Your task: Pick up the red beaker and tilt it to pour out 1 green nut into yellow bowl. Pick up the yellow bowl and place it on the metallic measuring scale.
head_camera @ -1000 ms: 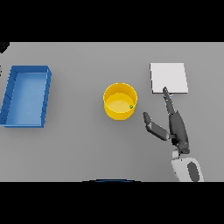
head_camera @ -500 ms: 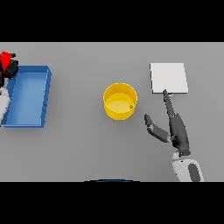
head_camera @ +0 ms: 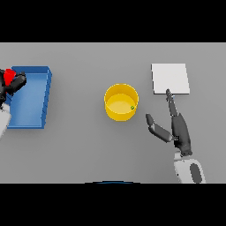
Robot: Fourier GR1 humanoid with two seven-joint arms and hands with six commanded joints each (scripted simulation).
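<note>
Bowl lies left of right hand, scale just ahead.
Right hand (head_camera: pixel 180 132) released, fingers straight, nearer the scale than the bowl (head_camera: pixel 121 102) (nut (head_camera: pixel 132 107) inside); scale (head_camera: pixel 170 78) touches its fingertip; left hand (head_camera: pixel 13 84) grasps beaker (head_camera: pixel 8 76).

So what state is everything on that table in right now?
Bowl: upright, one green nut inside, nothing touching it.
Scale: bare.
Blue tray: nothing visible inside.
Red beaker: at the left edge, held by the left hand.
Right hand: open, right of the bowl, in front of the scale, holding nothing.
</note>
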